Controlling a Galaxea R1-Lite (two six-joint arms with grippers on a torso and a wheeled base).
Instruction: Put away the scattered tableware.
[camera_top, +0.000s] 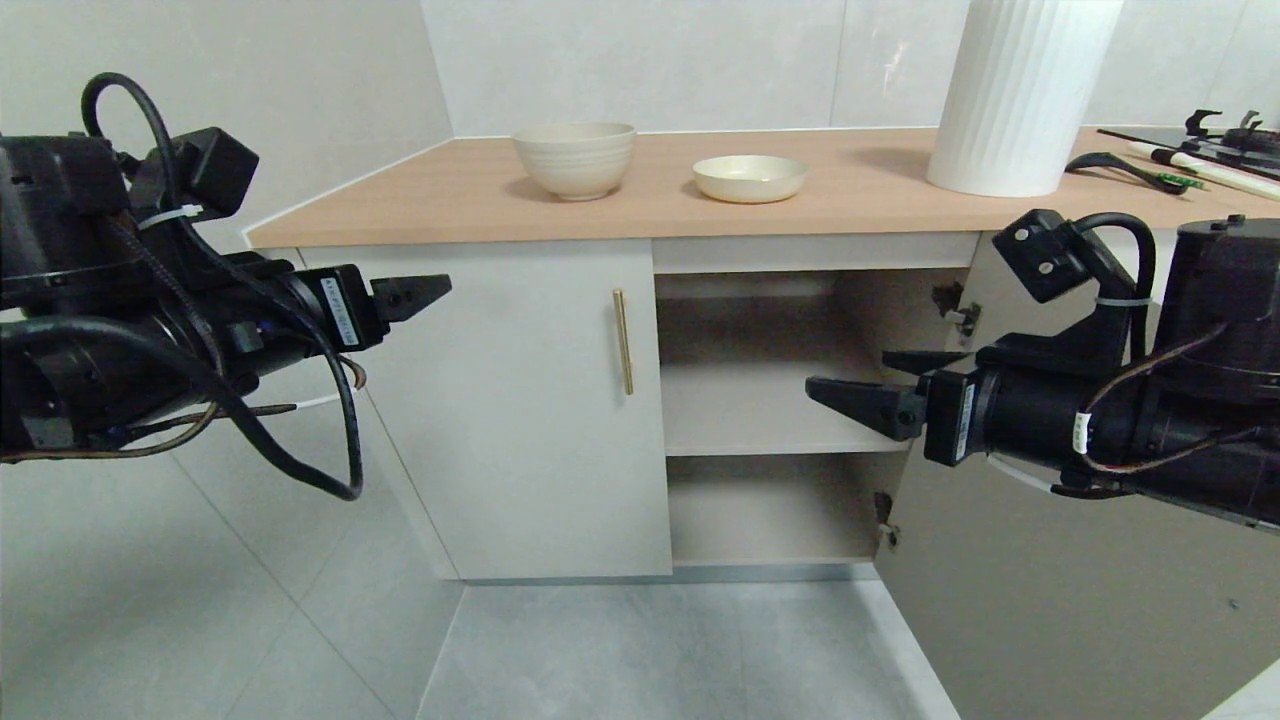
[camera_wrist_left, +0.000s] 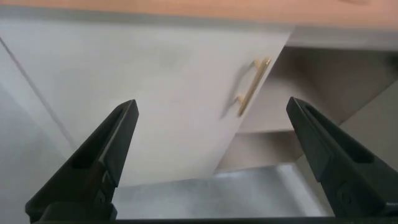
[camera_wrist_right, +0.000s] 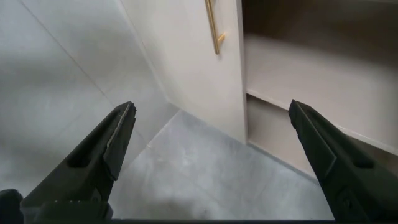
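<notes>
The left pincer (camera_top: 425, 293) gapes wide and empty beside the shut cupboard door (camera_top: 520, 400). The bowl (camera_top: 575, 158) stands above it and to its right on the surface (camera_top: 450, 200). The right pincer (camera_top: 850, 380), equally spread and empty, points at the open cupboard's shelf (camera_top: 760, 410). The shallow dish (camera_top: 750, 178) sits above it, near the bowl but apart.

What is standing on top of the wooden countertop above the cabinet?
A deep bowl, a shallow dish, a tall white ribbed cylinder and dark utensils at the robot's right. The countertop behind the cylinder is covered by it.
</notes>
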